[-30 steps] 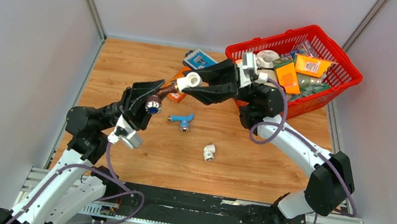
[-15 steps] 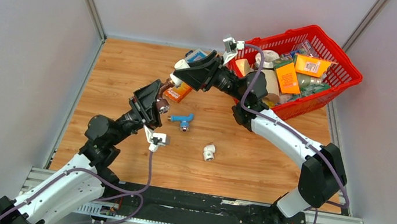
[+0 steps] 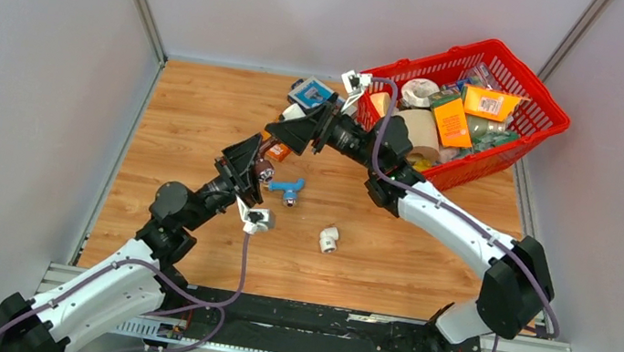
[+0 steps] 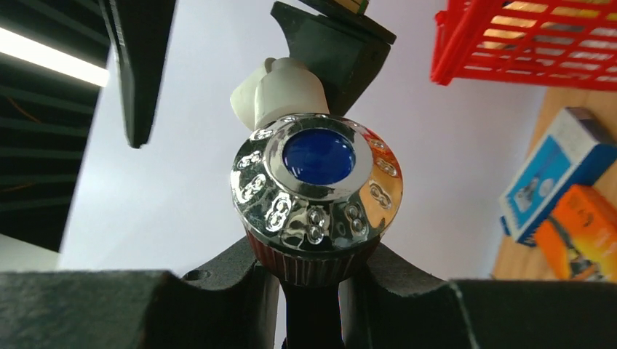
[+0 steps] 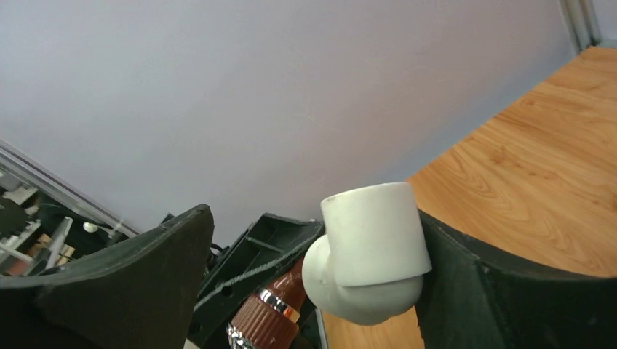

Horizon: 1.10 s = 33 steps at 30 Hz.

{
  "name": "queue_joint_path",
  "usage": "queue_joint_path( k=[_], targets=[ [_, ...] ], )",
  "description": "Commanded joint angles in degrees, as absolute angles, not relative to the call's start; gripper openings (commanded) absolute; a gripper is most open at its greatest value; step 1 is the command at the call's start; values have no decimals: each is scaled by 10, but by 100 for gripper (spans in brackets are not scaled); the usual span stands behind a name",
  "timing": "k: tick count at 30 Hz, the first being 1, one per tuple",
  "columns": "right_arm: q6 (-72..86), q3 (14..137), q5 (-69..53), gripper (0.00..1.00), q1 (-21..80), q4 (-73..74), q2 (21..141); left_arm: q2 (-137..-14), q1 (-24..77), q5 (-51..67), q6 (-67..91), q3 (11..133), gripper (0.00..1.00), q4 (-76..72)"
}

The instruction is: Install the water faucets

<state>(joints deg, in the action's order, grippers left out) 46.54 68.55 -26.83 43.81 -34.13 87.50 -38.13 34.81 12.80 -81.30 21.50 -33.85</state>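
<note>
The brown water faucet [image 5: 271,314] has a chrome knob with a blue cap [image 4: 317,183], and my left gripper [image 4: 313,291] is shut on that knob's ribbed base, holding it up in the air. A white elbow fitting [image 5: 371,251] sits on the faucet's far end. My right gripper [image 5: 313,225] stands open around the elbow: one finger [image 5: 473,291] touches it and the other finger [image 5: 124,283] is well apart from it. From above, the two grippers meet over the table's middle [image 3: 271,147]. The light blue faucet [image 3: 287,188] lies on the wood just below them.
A second white elbow [image 3: 330,238] lies on the table nearer the front. A red basket [image 3: 547,106] full of packets stands at the back right. A blue box [image 3: 312,93] and an orange box [image 3: 276,149] lie near the grippers.
My right gripper has opened and let go of the white elbow, which stays on the brown faucet. Both arms have shifted.
</note>
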Motion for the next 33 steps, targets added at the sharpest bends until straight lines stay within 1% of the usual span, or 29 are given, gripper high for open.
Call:
queue_joint_path(
  k=[1,4,5,8,9,11,13,17,19,21,23,28,29,31,33],
  targets=[
    [389,679,-242,100,446,-313,798,-396,350,120,-646,243,0,-272],
    [315,661,-196,100,436,-270,755,-401,350,126,-509,294,0,-173],
    [281,657,-174,100,436,-252,740,-401,350,129,-485,302,0,-152],
    [188,643,-118,100,435,-200,701,-396,350,127,-305,327,0,-106],
    [160,638,-105,100,435,-187,693,-392,349,127,-275,332,0,-95],
    [114,629,-91,100,435,-154,676,-390,349,141,-201,352,0,-38],
    [78,621,-84,100,435,-121,664,-395,349,150,-86,370,0,-3],
    [19,578,-112,100,435,-110,631,-420,348,183,-4,409,0,68],
    [-16,555,-97,100,435,-98,614,-445,328,215,48,433,0,82],
    [-26,541,-63,100,435,-74,606,-474,288,261,121,457,0,87],
    [-30,532,-48,100,435,-55,604,-501,243,348,166,468,0,73],
    [16,524,-41,100,435,-33,609,-536,180,411,233,474,0,40],
    [31,526,-43,100,435,-33,610,-545,166,445,258,471,0,18],
    [4,526,-88,100,435,-32,603,-555,147,497,309,465,0,-30],
    [-35,492,-134,100,435,-58,577,-562,137,545,367,450,0,-90]
  ],
)
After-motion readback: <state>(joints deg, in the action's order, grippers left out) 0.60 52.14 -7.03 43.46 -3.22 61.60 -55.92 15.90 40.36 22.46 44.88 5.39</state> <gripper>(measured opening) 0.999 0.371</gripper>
